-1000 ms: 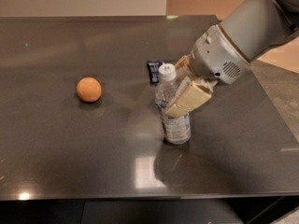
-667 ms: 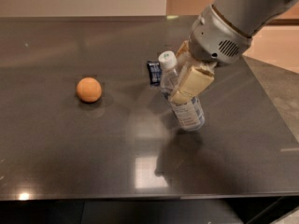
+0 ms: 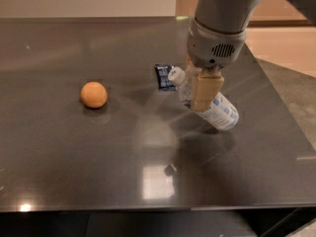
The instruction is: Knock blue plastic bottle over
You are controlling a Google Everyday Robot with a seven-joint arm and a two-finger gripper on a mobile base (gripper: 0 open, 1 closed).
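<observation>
The blue plastic bottle [image 3: 222,113] is clear with a white cap and a blue-and-white label. It leans steeply on the dark table, cap up and to the left, base low to the right. My gripper [image 3: 200,100] comes down from the grey arm at the top and lies across the bottle's middle, touching it. The part of the bottle behind the gripper is hidden.
A small flat dark blue packet [image 3: 163,77] lies just left of the bottle's cap. An orange ball [image 3: 94,94] sits at the left of the dark glossy table [image 3: 98,157]. The table's right edge runs close past the bottle, with floor beyond it.
The bottle stood upright and now leans far over, its base slid right. My arm has swung up and toward the back of the table.
</observation>
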